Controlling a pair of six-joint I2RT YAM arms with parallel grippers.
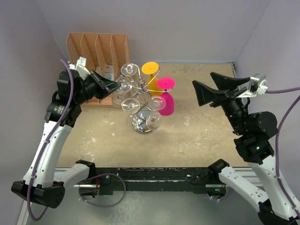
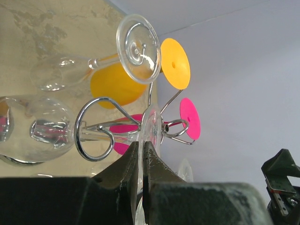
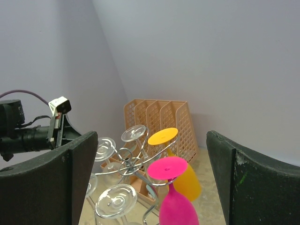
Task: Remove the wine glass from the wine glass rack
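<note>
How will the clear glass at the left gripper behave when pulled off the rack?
Likely slippery: the left gripper pinches the clear wine glass only by its thin foot. May snag or swing: its stem passes through a loop of the wine glass rack.

Check centre of top view: wine glass rack (image 1: 141,86) is polished chrome wire, mirror-bright, smooth. At lower centre of your left wrist view, wine glass (image 2: 152,123): clear glass, glossy, sharp highlights. Note orange glass (image 2: 115,85) and pink glass (image 3: 176,208): opaque, satin sheen, plastic-looking. Upper left of top view, file organizer (image 1: 96,47): tan plastic lattice, dull. Under it all, table (image 1: 206,136): beige, matt, blotchy, worn. Your left gripper (image 2: 142,146) and right gripper (image 3: 147,136): fingers (image 3: 248,183) matt black plastic, grainy, scuffed pale at edges. See arm shells (image 1: 47,145): smooth white plastic, slight gloss.
</note>
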